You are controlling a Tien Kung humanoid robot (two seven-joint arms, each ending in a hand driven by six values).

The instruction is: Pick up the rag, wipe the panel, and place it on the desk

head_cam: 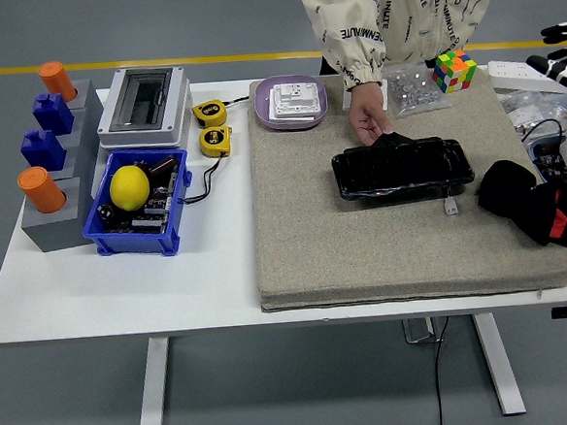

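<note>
White worktop (124, 292), grey mat (382, 235); person's hand (368, 121) steadies panel (402, 168). Right hand (534, 200) curled, seemingly empty; left unseen. Find rag first; the dark cloth may be it.

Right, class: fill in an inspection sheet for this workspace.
Surface: white table with grey mat.
Job's things: black panel on the mat; dark cloth, possibly the rag, at its far edge under a person's hand.
Clutter: lemon in blue bin, tape measures, puzzle cube, purple plate.
Hands: right hand hovers at the mat's right; left not in view.
Cables: black cable beside the bin.
Surroundings: grey floor, yellow line.
</note>
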